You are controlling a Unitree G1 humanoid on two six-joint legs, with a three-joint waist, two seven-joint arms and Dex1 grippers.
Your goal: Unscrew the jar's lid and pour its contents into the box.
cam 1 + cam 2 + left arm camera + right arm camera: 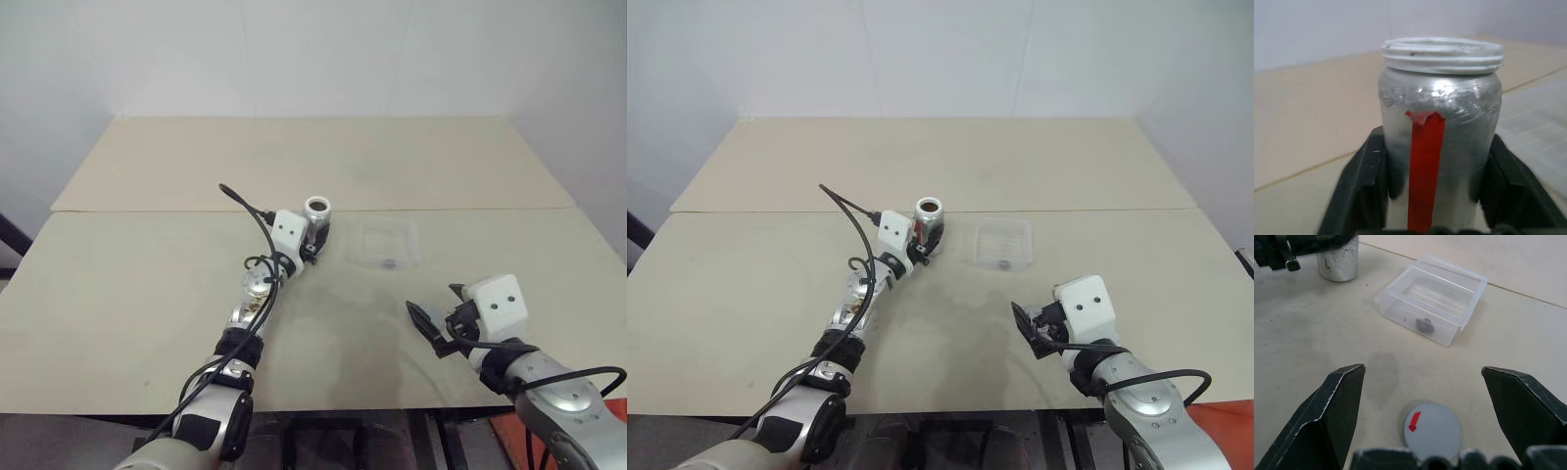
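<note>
Surface (147, 294): two pale beige panels butted along a seam that runs left to right, a plain white wall at the far edge. Little on it besides the task's things; nothing lies between jar and box.

Jar (316, 217) stands upright just near of the seam, about mid-surface, mouth open and lid off. Silvery crinkled wrap on a cylindrical body, white threaded rim, a strip of red tape running down its side.

Box (389, 242) sits just right of the jar, apart from it. Clear plastic, shallow, rectangular with rounded corners and a stepped rim. One small dark piece, the contents (1424, 325), lies inside near its near wall.

Lid (1432, 431): flat grey disc with a red arrow mark, lying on the surface at the near right, well apart from jar and box, below the right fingers.

Left arm reaches far and slightly right across the surface, a black cable looping off the wrist. Left gripper (1436, 181) has a black finger on each side of the jar's lower body; the fingers look pressed to the wrap, though whether they grip it or have just slackened I cannot tell.

Right arm is bent in at the near right edge. Right gripper (1422, 396) points toward the box, well above the surface, fingers spread wide and empty.
</note>
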